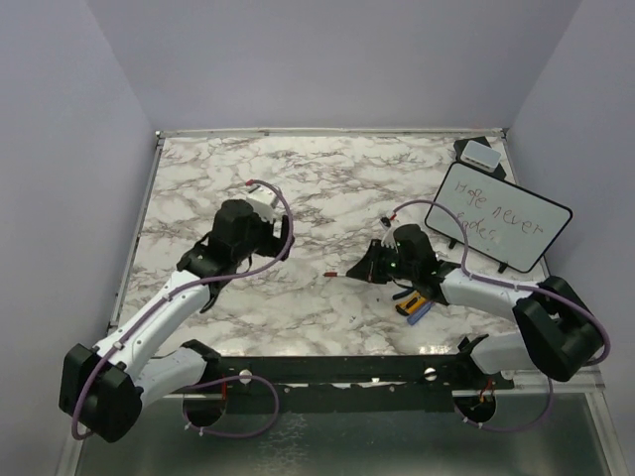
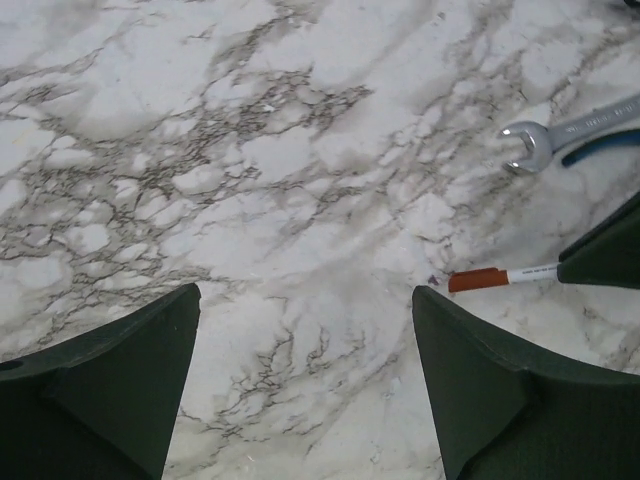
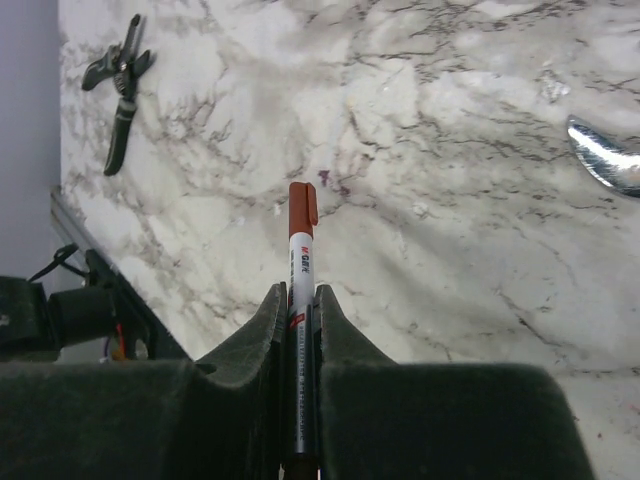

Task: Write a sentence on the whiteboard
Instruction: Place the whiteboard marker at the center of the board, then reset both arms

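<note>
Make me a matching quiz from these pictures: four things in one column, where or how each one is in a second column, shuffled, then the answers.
Things:
1. whiteboard
2. marker
3. left gripper
4. wrench

Places or states:
A. open, holding nothing
B. silver, lying flat on the table
C. at the far right side, handwriting on it
D. clamped in the right gripper

Pairs: 1-C, 2-D, 3-A, 4-B
</note>
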You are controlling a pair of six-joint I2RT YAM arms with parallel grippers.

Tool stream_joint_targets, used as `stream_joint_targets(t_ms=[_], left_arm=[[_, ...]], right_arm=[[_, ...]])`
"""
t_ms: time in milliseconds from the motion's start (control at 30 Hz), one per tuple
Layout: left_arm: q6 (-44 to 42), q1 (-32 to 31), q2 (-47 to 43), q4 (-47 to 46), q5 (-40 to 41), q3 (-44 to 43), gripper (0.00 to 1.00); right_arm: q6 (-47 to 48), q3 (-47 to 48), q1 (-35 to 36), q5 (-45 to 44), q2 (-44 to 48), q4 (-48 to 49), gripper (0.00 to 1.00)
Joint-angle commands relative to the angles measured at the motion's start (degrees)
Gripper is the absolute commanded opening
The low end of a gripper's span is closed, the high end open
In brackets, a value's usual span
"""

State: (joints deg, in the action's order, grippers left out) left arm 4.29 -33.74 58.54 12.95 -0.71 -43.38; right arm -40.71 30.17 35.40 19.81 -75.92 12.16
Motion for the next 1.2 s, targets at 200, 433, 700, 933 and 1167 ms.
stream_joint_targets(t_ms=[200, 433, 700, 933, 1167], left_arm=[[6.93, 11.58, 1.05, -2.09, -8.81, 0.17, 0.87], [7.84, 15.52, 0.43, -1.24, -5.54, 0.20, 0.88], [8.99, 21.33, -3.96, 0.57, 6.05, 0.22, 0.99], [7.47, 24.58, -11.27, 2.06, 18.96, 0.36, 0.99], [4.38, 24.59, -15.85, 0.26, 21.70, 0.74, 0.99]], right_arm=[[0.50, 0.29, -0.07, -9.66, -7.88, 5.14, 0.30], [4.58, 4.60, -0.12, -18.98, -2.85, -4.69, 0.68], [12.65, 11.22, -6.37, -29.00, 4.59, -15.57, 0.99], [19.82, 13.76, -16.48, -37.25, 15.83, -20.26, 1.00], [35.24, 5.38, -16.50, -39.69, 29.19, -3.48, 1.00]])
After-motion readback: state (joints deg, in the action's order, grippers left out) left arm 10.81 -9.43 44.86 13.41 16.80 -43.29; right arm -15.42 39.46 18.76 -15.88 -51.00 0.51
